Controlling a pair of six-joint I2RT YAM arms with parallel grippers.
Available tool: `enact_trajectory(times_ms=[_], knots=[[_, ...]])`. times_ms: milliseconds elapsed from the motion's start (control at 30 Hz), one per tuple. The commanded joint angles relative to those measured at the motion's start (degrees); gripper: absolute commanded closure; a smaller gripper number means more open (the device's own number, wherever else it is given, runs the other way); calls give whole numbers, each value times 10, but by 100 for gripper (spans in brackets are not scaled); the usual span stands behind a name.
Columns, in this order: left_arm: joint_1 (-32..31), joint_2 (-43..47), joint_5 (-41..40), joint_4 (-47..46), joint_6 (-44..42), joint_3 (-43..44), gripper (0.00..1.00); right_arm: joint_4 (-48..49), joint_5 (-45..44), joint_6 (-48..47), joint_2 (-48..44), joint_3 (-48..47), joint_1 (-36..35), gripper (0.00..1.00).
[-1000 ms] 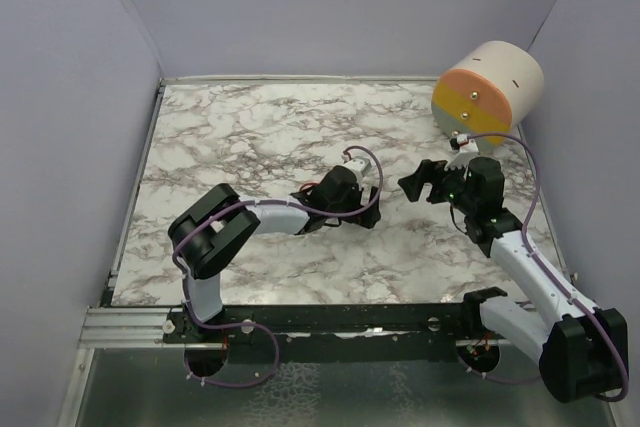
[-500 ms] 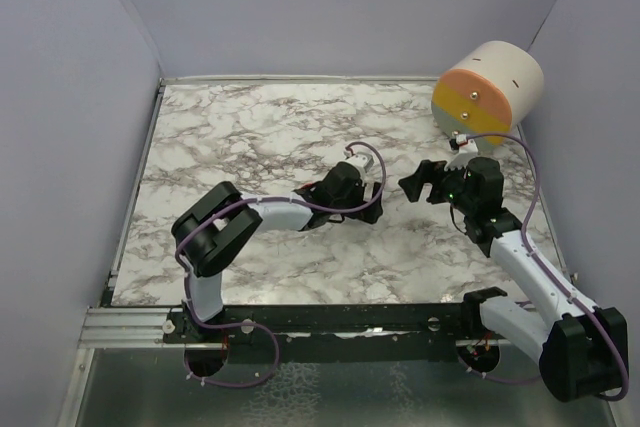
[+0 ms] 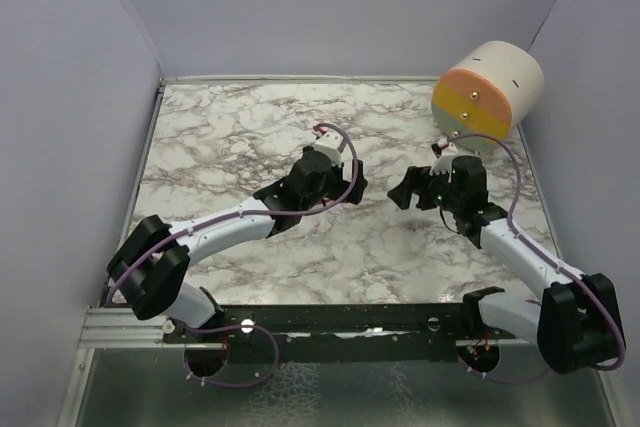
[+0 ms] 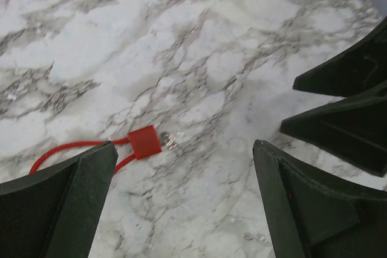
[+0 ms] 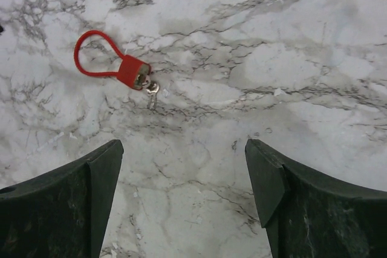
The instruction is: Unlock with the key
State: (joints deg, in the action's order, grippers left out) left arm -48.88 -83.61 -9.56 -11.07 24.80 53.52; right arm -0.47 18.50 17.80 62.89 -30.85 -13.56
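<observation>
The left gripper and right gripper are both held spread wide above a white, grey-veined marble tabletop enclosed by plain lavender walls. The padlock is seen flat on the marble, just past the left fingertips and farther ahead-left of the right ones. A small red body is shown with a red cable loop, and a silvery key touches its opposite end.

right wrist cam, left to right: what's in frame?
padlock → key → bare marble → pincer finger. The other finger, at lower left, sits below the padlock's loop, so it is left out.
</observation>
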Motion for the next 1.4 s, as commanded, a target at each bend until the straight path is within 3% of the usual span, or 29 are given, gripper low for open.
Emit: enact_trajectory(times_ms=[0, 233, 567, 933, 1100, 1367], knots=[[16, 4, -20, 25, -2, -50, 1, 58, 62, 30, 45, -15, -24, 18], [33, 18, -22, 20, 6, -85, 4, 112, 52, 60, 125, -29, -77, 26], [66, 50, -41, 26, -2, -130, 11, 143, 55, 76, 199, -63, -84, 32], [72, -35, 31, 45, -67, -64, 7, 107, 22, 61, 166, -65, -86, 32], [72, -97, 57, 66, -64, -18, 7, 83, 0, 52, 133, -62, -85, 31], [72, -132, 69, 48, -52, -24, 7, 58, -31, 43, 96, -56, -85, 30]])
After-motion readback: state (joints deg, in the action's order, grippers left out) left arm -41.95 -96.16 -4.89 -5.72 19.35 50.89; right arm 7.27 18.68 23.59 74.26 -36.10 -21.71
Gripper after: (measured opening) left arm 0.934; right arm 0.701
